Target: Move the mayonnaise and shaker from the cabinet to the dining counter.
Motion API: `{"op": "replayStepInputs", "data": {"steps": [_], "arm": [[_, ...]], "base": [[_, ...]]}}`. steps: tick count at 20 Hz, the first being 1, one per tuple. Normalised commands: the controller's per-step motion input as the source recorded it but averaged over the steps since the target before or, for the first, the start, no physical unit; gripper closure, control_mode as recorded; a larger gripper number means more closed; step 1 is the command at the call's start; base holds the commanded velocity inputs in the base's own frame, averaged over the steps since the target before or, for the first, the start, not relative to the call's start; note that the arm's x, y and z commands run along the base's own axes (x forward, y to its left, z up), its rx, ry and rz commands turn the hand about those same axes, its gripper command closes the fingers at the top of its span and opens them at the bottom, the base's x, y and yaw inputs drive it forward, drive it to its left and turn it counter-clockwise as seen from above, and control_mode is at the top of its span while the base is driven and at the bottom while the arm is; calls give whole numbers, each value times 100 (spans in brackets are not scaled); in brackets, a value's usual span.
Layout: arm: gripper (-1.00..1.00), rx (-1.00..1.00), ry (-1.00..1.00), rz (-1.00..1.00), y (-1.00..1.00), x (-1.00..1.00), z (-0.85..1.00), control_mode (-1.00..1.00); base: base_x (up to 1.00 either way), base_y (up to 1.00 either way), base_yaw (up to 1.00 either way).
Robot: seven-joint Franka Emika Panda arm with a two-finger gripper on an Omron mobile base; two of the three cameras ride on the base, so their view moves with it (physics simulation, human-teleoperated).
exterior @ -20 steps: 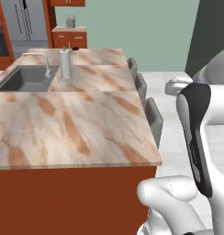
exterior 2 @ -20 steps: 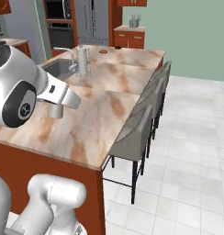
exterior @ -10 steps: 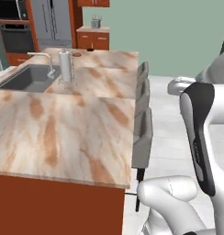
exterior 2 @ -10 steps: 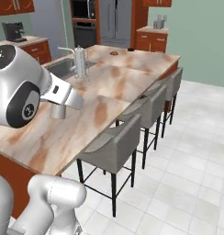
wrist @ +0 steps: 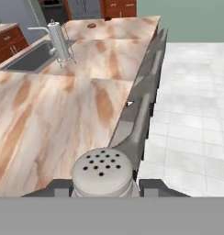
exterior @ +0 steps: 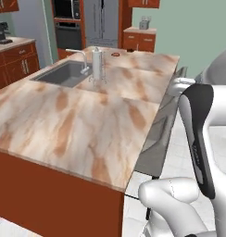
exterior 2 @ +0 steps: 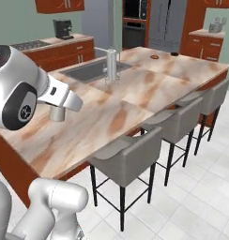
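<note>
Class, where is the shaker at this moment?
In the hand view the shaker sits bottom centre, gripped in the pincer above the near edge of the dining counter, beside the stools.

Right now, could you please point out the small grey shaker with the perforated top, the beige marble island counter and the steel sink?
Small grey shaker (wrist: 102, 172): hand view, perforated top.
Beige marble island counter (exterior: 73, 129): left base view, bare top.
Steel sink (exterior: 64, 74): left base view, basin.
</note>
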Motion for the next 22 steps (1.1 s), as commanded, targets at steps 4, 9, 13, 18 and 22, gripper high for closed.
{"op": "replayStepInputs", "data": {"steps": [4, 9, 13, 18, 22], "arm": [[100, 0, 0, 0, 0, 0, 0, 100], [100, 0, 0, 0, 0, 0, 0, 100], [100, 0, 0, 0, 0, 0, 0, 100], [100, 0, 0, 0, 0, 0, 0, 100], [100, 0, 0, 0, 0, 0, 0, 100]], "base": [[-1, -100, 27], [-1, -100, 26], [31, -100, 27], [42, -97, 32], [46, -98, 32]]}}
